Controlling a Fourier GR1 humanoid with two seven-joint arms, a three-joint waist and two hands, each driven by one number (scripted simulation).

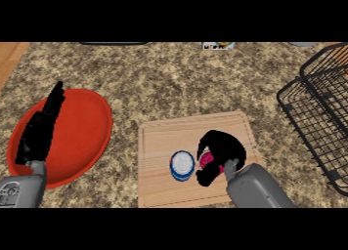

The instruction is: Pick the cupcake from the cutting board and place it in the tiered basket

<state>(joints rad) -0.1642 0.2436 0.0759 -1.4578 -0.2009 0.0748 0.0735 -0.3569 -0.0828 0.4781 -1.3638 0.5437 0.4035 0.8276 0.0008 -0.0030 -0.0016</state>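
Pink-frosted cupcake on side, axis left-right, right robot hand curled round.

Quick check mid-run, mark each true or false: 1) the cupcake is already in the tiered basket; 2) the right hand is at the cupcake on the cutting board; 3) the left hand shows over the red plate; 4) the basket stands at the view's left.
1) False: the cupcake sits on the cutting board.
2) True: the right hand curls beside it.
3) True: the left hand, fingers straight, shows over the red plate.
4) False: the tiered basket stands at the right.
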